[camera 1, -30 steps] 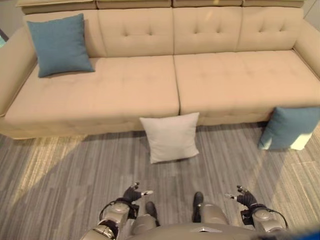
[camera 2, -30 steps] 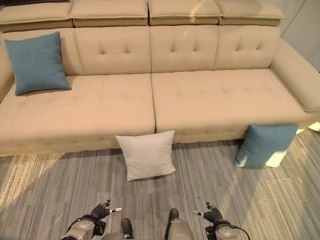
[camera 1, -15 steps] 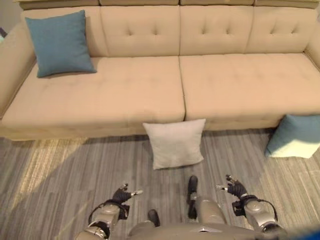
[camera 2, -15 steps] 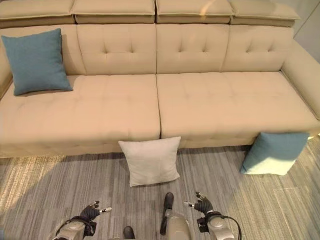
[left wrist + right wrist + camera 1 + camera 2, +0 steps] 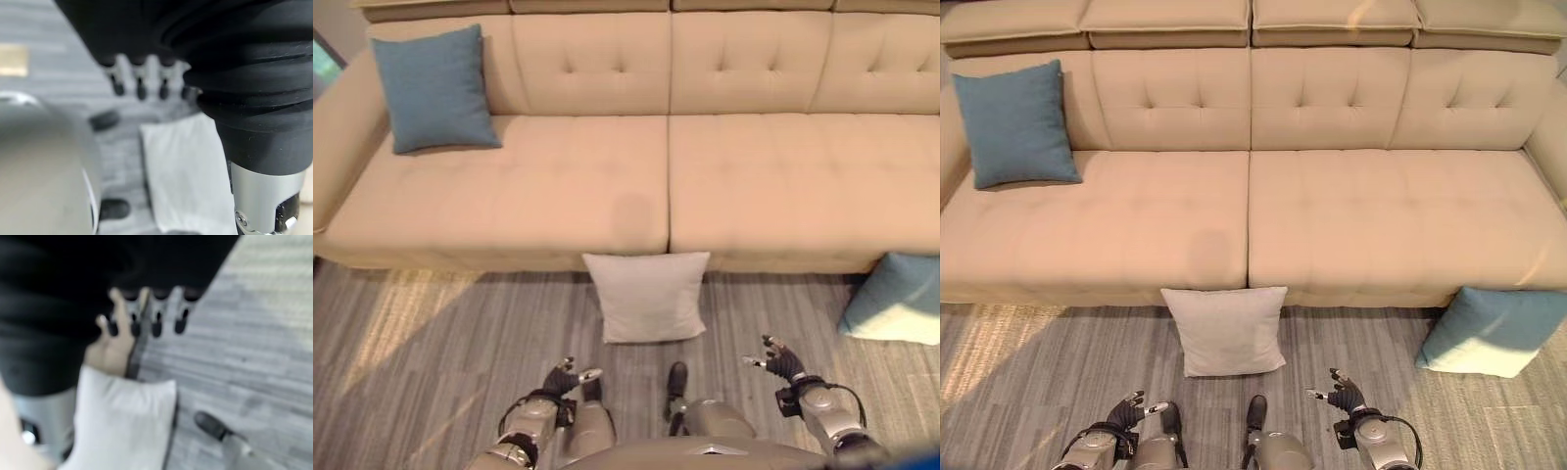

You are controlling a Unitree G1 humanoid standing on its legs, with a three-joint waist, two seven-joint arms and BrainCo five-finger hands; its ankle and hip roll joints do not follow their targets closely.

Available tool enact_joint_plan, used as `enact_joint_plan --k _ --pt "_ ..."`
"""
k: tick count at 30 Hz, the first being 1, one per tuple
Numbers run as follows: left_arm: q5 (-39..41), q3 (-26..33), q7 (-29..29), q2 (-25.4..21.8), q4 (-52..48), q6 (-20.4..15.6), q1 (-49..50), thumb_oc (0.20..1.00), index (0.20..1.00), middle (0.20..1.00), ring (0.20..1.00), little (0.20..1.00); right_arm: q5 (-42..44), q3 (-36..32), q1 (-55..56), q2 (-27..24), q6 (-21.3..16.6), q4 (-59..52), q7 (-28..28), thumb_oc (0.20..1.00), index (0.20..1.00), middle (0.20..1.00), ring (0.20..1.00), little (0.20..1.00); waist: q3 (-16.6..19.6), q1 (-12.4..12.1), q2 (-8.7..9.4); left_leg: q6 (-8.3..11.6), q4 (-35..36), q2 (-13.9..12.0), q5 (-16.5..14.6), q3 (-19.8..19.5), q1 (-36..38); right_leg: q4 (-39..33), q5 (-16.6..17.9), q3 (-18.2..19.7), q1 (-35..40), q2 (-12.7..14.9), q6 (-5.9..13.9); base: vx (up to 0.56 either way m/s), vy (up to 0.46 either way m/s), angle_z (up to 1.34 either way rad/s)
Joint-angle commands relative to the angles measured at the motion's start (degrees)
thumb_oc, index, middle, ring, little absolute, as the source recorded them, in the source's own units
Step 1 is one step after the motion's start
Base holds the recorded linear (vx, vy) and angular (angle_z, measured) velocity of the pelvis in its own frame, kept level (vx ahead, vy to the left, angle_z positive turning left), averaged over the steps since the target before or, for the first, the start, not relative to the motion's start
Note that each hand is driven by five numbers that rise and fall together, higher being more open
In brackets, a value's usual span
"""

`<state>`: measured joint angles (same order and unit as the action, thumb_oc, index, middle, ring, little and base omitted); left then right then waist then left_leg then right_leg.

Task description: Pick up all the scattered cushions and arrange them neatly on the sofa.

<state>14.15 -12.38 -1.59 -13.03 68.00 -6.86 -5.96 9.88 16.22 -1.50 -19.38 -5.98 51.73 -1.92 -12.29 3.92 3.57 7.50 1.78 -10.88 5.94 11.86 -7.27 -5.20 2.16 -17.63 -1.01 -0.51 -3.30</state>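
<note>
Both hands, left [image 5: 570, 377] and right [image 5: 781, 362], hang low, fingers relaxed, holding nothing. Your nearest target: white cushion [image 5: 648, 296], leaning on sofa [image 5: 558, 186] front, centred between them.

It looked like a living room or a furniture showroom. A long beige tufted sofa [image 5: 1253, 196] with padded headrests stood on grey striped carpet [image 5: 1028, 382], and cushions in teal [image 5: 1016, 122] and white [image 5: 1224, 330] lay about it.
</note>
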Motion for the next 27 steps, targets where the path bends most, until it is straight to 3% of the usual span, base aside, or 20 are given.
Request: enact_joint_plan --k 1,4,8,11,15,20,27 --pt "0.9 0.4 -0.2 -1.4 -2.2 -0.8 0.8 1.0 1.0 1.0 1.0 1.0 -0.1 0.7 0.3 -2.0 -1.7 -3.0 0.0 1.0 1.0 1.0 1.0 1.0 0.2 -0.6 -0.66 -2.5 -6.1 2.3 -2.1 -0.8 -2.1 5.8 -6.2 4.5 0.5 6.7 8.19 0.2 0.268 -0.28" --pt "1.1 0.5 -0.3 -2.0 -2.5 -1.0 0.5 1.0 1.0 1.0 1.0 1.0 0.1 0.9 -0.4 -1.9 -1.9 -4.4 0.1 1.0 1.0 1.0 1.0 1.0 0.0 -0.9 -0.19 -3.03 -7.6 3.0 -3.0 -0.1 -3.0 8.0 -6.5 5.1 -0.7 8.0 8.62 0.07 0.208 -0.33" --pt "2.8 1.0 -1.7 -5.2 -6.2 -2.2 -2.1 1.0 1.0 1.0 1.0 1.0 1.8 1.4 -3.5 -2.4 -2.6 -9.1 -0.2 1.0 1.0 1.0 1.0 1.0 -3.8 -1.6 1.12 -5.26 -16.0 4.1 -7.9 2.2 -6.8 17.2 -7.2 6.2 -7.4 11.5 9.49 -0.04 0.145 -0.26" --pt "3.7 1.4 -2.6 -6.0 -7.2 -2.6 -2.8 1.0 1.0 1.0 1.0 1.0 2.5 1.2 -4.4 -2.2 -3.0 -10.1 -0.7 1.0 1.0 1.0 1.0 1.0 -4.9 -1.8 1.33 -5.82 -18.1 4.1 -9.1 2.7 -8.0 19.5 -7.3 6.3 -9.4 12.4 9.54 -0.03 0.099 -0.07" --pt "7.0 2.8 -8.8 -6.1 -10.7 -5.2 -6.1 1.0 1.0 1.0 1.0 1.0 0.4 0.1 -8.8 -1.0 -4.5 -9.4 -7.6 1.0 1.0 1.0 1.0 1.0 -7.7 -2.1 1.21 -5.92 -20.1 4.0 -11.2 2.9 -11.2 21.2 -7.7 6.4 -13.2 13.5 9.96 -0.01 0.03 -0.03" --pt "11.1 1.8 -16.2 -5.3 -13.9 -8.6 -13.8 1.0 1.0 1.0 1.0 1.0 -2.2 -0.2 -18.6 -1.5 -5.7 -5.6 -18.0 1.0 1.0 1.0 1.0 1.0 -10.2 -2.3 0.59 -5.36 -18.8 4.2 -8.5 2.3 -19.9 20.3 -6.0 5.8 -21.9 13.6 9.8 -0.1 -0.044 0.0" --pt "15.3 -0.3 -17.6 -7.3 -13.3 -10.0 -24.5 1.0 1.0 1.0 1.0 1.0 0.4 0.0 -29.5 -4.2 -7.2 -4.7 -22.3 1.0 1.0 1.0 1.0 1.0 -11.9 -1.7 0.11 -4.89 -21.1 2.7 -6.5 1.2 -32.6 24.0 -5.5 5.9 -35.3 14.0 9.56 -0.11 -0.015 0.02"
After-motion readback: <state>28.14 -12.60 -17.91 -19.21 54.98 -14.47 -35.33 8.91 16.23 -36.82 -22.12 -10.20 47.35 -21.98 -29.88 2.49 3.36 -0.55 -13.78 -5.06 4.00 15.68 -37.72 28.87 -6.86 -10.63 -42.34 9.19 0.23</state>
